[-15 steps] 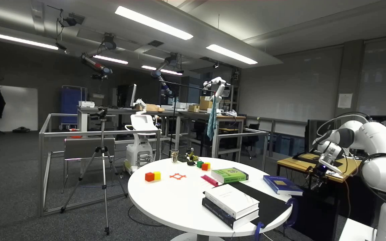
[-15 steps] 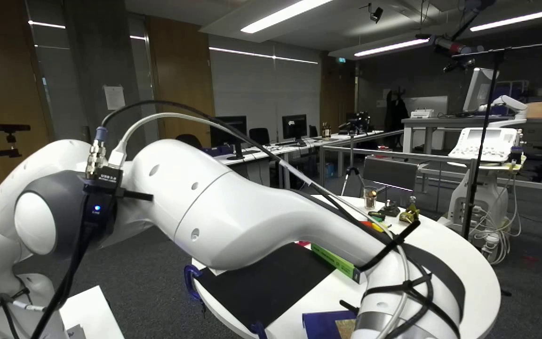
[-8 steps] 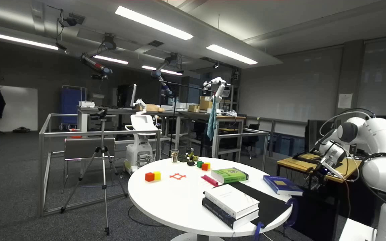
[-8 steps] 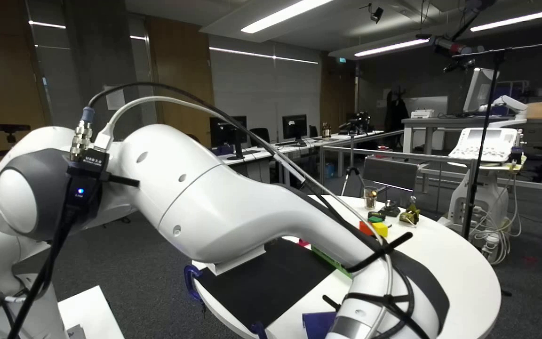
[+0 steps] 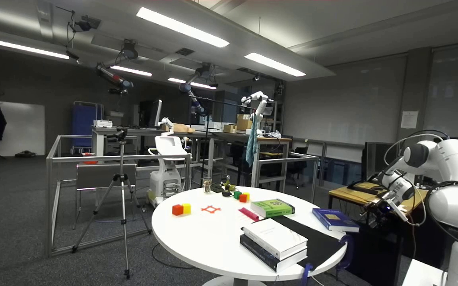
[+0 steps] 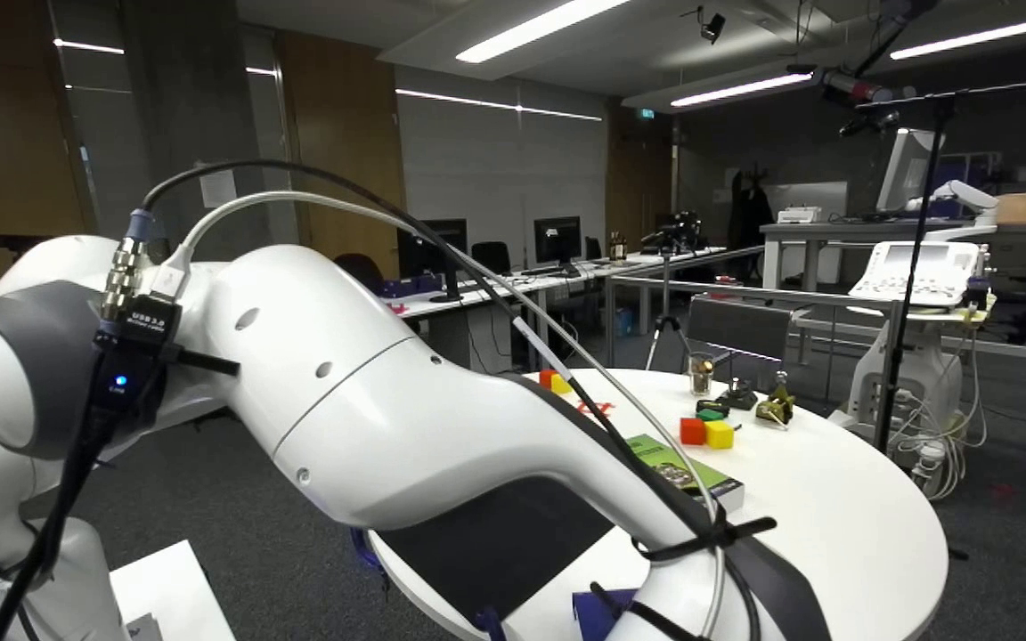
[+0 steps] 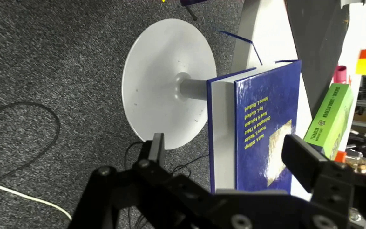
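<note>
My gripper (image 7: 222, 136) stands open with nothing held, its two fingers wide apart. Nearest to it is a thick blue book (image 7: 256, 127), seen between the fingers in the wrist view and apart from them. That book lies at the edge of the round white table (image 5: 205, 234), its page side facing the gripper. In an exterior view, the gripper (image 5: 369, 217) hangs beyond the table edge, to the right of the blue book (image 5: 334, 219). Further in lies a green book (image 5: 272, 207). A white book (image 5: 275, 235) rests on a dark book (image 5: 259, 250) near the front.
A black mat (image 5: 320, 240) is held by blue clamps (image 5: 347, 248) at the table edge. Also on the table are a pink item (image 5: 249, 214), red cubes (image 5: 177, 209), yellow cubes (image 5: 187, 208), a red frame (image 5: 211, 209) and a glass (image 5: 207, 185). A wooden desk (image 5: 342, 194) stands behind the arm.
The arm has drawn back a little from the table, with the gripper turning slightly. In an exterior view the forearm has shifted left and down, uncovering the green book and cubes. The books have not moved.
</note>
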You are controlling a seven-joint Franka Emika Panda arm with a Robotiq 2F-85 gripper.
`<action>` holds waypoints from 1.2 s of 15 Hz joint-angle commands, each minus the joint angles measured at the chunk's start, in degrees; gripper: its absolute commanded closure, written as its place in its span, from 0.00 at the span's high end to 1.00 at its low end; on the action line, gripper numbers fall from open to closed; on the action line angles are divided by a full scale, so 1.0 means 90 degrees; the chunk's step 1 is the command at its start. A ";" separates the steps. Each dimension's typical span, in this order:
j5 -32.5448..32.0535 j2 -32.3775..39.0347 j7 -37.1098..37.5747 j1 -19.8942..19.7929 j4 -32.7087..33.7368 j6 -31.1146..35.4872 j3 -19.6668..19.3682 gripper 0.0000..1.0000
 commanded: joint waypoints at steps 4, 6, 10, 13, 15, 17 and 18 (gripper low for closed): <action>0.1176 -0.0246 -0.0796 -0.0304 -0.0559 -0.0021 0.0198 1.00; 0.1567 -0.0195 -0.0799 -0.0270 -0.0561 -0.0022 0.0150 1.00; 0.1711 -0.0111 -0.0422 -0.0049 -0.0478 -0.0061 -0.0123 1.00; 0.1667 0.0074 -0.0506 -0.0030 -0.0242 -0.0075 -0.0147 1.00; 0.1665 0.0074 -0.0496 -0.0024 -0.0243 -0.0073 -0.0159 1.00; 0.1665 0.0074 -0.0493 -0.0011 -0.0243 -0.0073 -0.0162 1.00; 0.1678 0.0093 -0.0510 -0.0012 -0.0226 -0.0098 -0.0153 1.00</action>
